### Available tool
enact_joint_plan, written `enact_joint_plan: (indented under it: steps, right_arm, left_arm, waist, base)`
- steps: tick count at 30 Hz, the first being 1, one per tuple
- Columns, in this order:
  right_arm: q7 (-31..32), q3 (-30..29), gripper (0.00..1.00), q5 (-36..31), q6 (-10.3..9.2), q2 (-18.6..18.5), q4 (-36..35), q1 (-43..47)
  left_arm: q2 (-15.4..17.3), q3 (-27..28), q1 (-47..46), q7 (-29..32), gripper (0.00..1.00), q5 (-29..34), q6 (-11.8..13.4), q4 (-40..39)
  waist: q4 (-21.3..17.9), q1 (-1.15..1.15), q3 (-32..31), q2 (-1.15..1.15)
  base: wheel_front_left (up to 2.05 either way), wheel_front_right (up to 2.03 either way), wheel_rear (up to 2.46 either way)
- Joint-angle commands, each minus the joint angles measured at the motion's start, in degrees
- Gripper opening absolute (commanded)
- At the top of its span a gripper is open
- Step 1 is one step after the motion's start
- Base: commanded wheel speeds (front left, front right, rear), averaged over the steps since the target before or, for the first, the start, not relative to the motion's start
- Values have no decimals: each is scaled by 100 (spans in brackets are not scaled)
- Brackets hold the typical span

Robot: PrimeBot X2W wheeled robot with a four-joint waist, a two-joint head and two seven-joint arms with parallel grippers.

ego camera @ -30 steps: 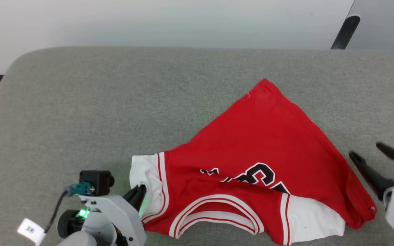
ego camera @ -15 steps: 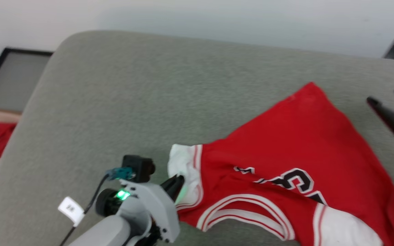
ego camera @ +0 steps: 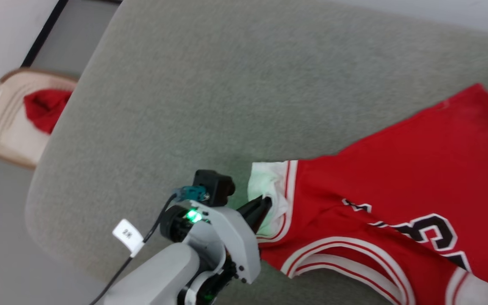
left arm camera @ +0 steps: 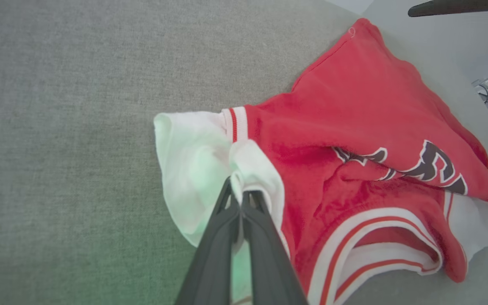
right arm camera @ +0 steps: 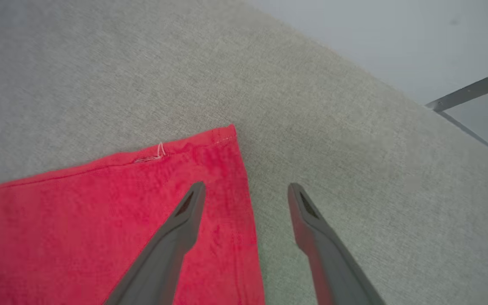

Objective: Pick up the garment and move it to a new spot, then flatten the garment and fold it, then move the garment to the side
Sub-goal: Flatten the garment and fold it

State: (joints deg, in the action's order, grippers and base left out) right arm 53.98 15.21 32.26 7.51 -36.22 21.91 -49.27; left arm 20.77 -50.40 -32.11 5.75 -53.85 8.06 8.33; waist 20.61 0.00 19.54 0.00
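The garment [ego camera: 396,186] lies rumpled on the grey pad [ego camera: 227,84]. The left wrist view shows the left gripper [left arm camera: 239,199] clamped on its white sleeve. The right wrist view shows the right gripper [right arm camera: 246,185] spread wide and empty, straddling the garment's red corner. In the head view, past the pad, a red cloth [ego camera: 45,108] sits in perhaps a beige basket [ego camera: 2,127].

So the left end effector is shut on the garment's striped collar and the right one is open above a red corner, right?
Not quite: the left end effector is shut on the white sleeve of the garment, not the collar, as the left wrist view shows. The right end effector is open above a red corner.
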Motion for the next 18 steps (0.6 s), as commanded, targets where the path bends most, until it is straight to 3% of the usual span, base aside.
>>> enact_joint_plan:
  steps: [1,12,13,14,18]
  right_arm:
    - [-1,18,100,12,-4,6,85,-109]
    - [844,287,100,-113,-4,425,1819,-433]
    - [981,278,41,-127,-4,468,1960,-421]
    - [1095,264,0,-146,-4,493,2066,-423]
    - [1265,218,0,-290,-4,488,2228,-582]
  left_arm:
    - [-44,-14,-88,-38,0,21,-40,29]
    - [-331,-77,-286,-146,0,8,-238,433]
    - [-331,-69,-286,-156,0,2,-240,463]
    - [-331,-62,-286,-167,0,-6,-243,480]
    - [-300,-39,-266,-184,0,-33,-227,536]
  waist:
    - [420,0,428,0]
    - [616,0,672,0]
    - [614,0,672,0]
    - [611,0,669,0]
    - [560,0,634,0]
  base:
    - [0,0,0]
    - [0,0,0]
    - [0,0,0]
    - [0,0,0]
    - [0,0,0]
